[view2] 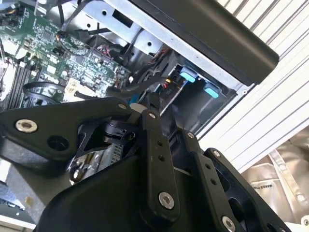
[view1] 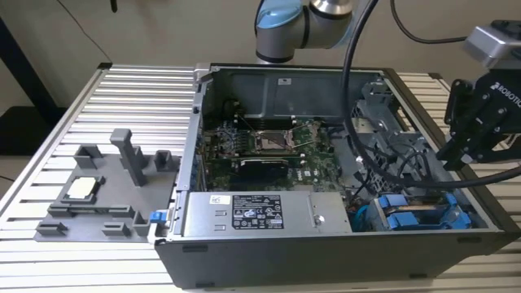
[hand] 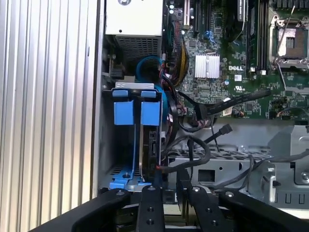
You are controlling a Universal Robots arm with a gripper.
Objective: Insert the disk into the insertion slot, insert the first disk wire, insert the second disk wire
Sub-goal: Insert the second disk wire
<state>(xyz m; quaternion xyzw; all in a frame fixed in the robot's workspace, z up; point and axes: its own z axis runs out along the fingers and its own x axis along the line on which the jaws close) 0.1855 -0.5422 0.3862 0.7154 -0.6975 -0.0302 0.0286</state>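
The disk point(hand: 151, 141) stands edge-on inside the insertion slot point(hand: 109, 145) of the grey drive cage, with its blue carrier tab point(hand: 150, 113) on top. A second blue-tabbed carrier point(hand: 123, 113) sits beside it. In the exterior view both blue carriers point(view1: 409, 215) lie in the case's near corner on that view's right. Black wires with loose plug ends point(hand: 225, 129) hang next to the cage. My gripper point(view1: 453, 160) hovers above the case's edge on the exterior view's right, over the cage, partly open and holding nothing. Its black fingers point(hand: 148, 208) frame the first wrist view.
The open computer case point(view1: 187, 183) lies on a slatted aluminium table point(view1: 122, 97). Inside are the motherboard point(view1: 269, 146) and a power supply point(view1: 252, 213). A grey fixture point(view1: 89, 195) stands on the exterior view's left. The arm's thick black cables point(view1: 391, 174) droop across the case.
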